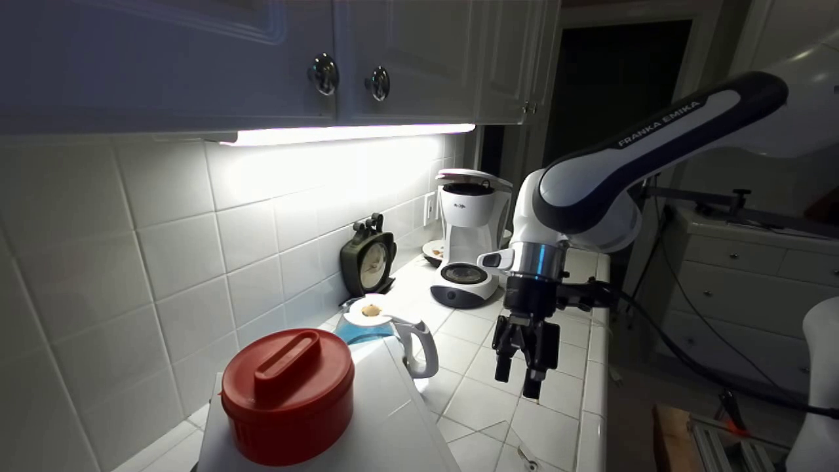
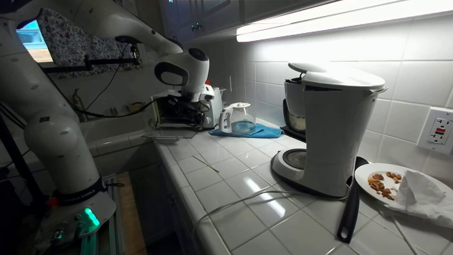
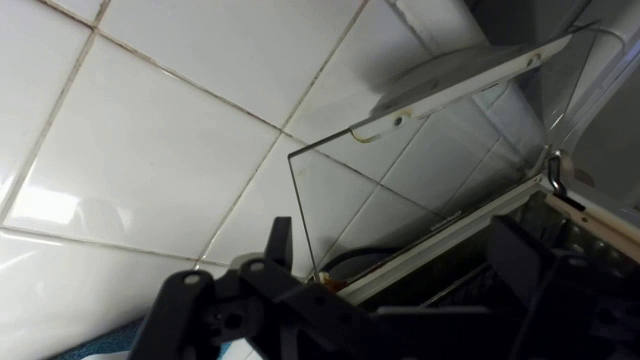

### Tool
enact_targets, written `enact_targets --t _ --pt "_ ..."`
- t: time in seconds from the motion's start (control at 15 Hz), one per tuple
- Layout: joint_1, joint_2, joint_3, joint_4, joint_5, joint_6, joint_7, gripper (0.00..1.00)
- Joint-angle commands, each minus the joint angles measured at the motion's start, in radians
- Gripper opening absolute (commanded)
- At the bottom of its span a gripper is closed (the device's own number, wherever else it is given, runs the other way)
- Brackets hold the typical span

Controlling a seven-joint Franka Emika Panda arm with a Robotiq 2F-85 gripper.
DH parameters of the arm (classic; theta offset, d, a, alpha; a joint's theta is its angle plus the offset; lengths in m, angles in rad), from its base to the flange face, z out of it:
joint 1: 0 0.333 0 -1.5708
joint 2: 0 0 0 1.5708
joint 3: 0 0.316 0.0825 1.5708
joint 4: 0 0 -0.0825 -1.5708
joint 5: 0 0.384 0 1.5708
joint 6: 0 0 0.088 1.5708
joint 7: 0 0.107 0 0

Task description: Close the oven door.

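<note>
In an exterior view, a plate (image 2: 365, 173) holds nuts (image 2: 377, 184) and crumpled paper (image 2: 419, 193); the lidded red tub (image 1: 288, 400) hides its contents. The gripper (image 1: 517, 378), its fingers (image 1: 503, 367) wide apart, hangs near and higher than the open, lowered oven door (image 3: 425, 145). Only the wrist view shows lettering (image 3: 446, 220) beside the oven frame (image 3: 440, 242).

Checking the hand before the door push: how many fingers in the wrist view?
2: one finger, seen just past the side edge of the door; the other finger, seen against the oven. The lower frame is dark, but no third shows.
</note>
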Motion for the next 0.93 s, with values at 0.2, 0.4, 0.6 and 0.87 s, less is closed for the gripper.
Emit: enact_targets --t 0.2,0.4,0.6,0.87 --pt "-0.028 0.062 0.007 -0.004 0.123 0.020 -0.115 1.00" --pt "-0.039 0.087 0.013 -0.001 0.173 0.012 -0.177 1.00" --pt "-0.051 0.119 0.019 0.005 0.194 0.004 -0.219 1.00" --pt "-0.064 0.157 0.026 0.014 0.216 -0.009 -0.258 1.00"
